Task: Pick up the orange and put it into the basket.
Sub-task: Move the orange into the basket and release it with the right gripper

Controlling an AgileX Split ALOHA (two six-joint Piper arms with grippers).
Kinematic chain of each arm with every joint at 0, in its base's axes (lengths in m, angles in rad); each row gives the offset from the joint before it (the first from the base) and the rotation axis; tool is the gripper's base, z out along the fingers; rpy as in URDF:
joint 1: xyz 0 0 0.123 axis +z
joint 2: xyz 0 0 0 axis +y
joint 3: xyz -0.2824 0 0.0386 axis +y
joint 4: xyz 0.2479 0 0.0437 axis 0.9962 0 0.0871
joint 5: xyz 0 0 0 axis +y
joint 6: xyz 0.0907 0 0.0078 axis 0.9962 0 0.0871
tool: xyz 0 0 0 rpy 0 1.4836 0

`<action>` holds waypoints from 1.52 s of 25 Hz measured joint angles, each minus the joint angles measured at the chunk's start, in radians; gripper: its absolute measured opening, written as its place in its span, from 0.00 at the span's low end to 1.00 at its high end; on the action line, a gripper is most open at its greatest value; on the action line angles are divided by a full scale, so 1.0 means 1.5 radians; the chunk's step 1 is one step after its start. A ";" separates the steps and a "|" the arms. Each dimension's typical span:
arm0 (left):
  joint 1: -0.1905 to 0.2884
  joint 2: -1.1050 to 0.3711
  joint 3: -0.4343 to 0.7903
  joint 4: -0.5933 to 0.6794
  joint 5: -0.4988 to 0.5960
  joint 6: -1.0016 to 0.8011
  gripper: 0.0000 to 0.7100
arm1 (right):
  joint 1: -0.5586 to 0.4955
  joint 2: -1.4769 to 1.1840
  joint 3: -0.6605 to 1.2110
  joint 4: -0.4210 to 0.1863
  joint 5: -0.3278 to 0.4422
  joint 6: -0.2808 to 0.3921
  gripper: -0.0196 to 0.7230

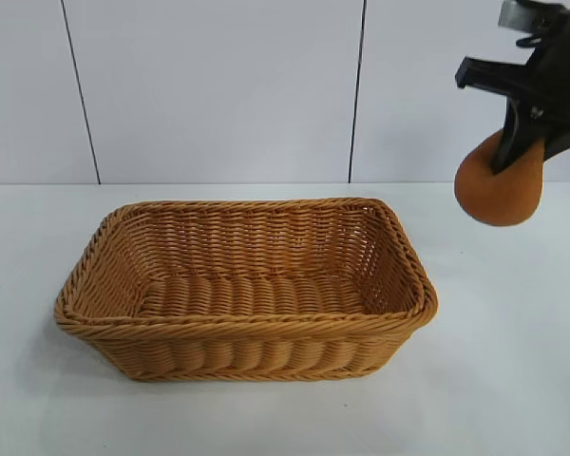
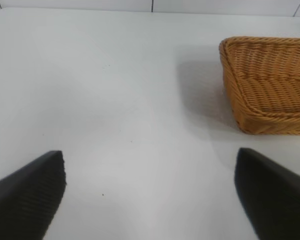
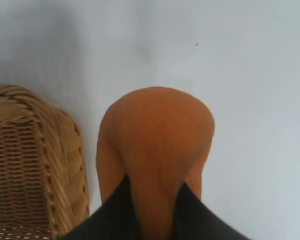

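The orange point(image 1: 499, 190) hangs in the air at the upper right, well above the table and to the right of the basket point(image 1: 245, 285). My right gripper point(image 1: 513, 147) is shut on the orange's top and holds it up. In the right wrist view the orange point(image 3: 157, 150) fills the middle, pinched between the two dark fingers point(image 3: 110, 215), with the basket's corner point(image 3: 35, 165) beside it below. The basket is empty and stands mid-table. My left gripper point(image 2: 150, 195) is open over bare table, with the basket's end point(image 2: 270, 85) farther off.
The white table point(image 1: 513, 380) runs all round the basket. A white panelled wall point(image 1: 218, 85) stands behind it.
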 joint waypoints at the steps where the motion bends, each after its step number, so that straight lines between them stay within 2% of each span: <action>1: 0.000 0.000 0.000 0.000 0.000 0.000 0.92 | 0.000 -0.010 0.000 0.000 0.003 0.000 0.10; 4: 0.000 0.000 0.000 0.000 0.000 0.000 0.92 | 0.000 -0.024 0.000 0.009 0.012 0.000 0.10; 7: 0.000 0.000 0.000 0.000 0.000 0.000 0.92 | 0.004 -0.025 0.000 0.045 0.015 -0.009 0.10; 12: 0.000 0.000 0.000 0.000 0.000 0.000 0.92 | 0.068 -0.025 0.000 0.075 0.007 -0.026 0.10; 21: 0.000 0.000 0.000 0.000 -0.001 0.000 0.92 | 0.257 -0.021 0.000 0.083 -0.084 0.010 0.10; 25: 0.000 0.000 0.000 0.000 -0.001 0.000 0.92 | 0.312 0.020 0.000 0.086 -0.137 0.034 0.10; 31: 0.000 0.000 0.000 0.000 -0.001 0.000 0.92 | 0.369 0.123 0.000 0.089 -0.210 0.045 0.10; 35: 0.000 0.000 0.000 0.000 -0.001 0.000 0.92 | 0.372 0.187 0.000 0.089 -0.247 0.045 0.10; 38: 0.000 0.000 0.000 0.000 -0.001 0.000 0.92 | 0.372 0.208 0.000 0.088 -0.255 0.045 0.10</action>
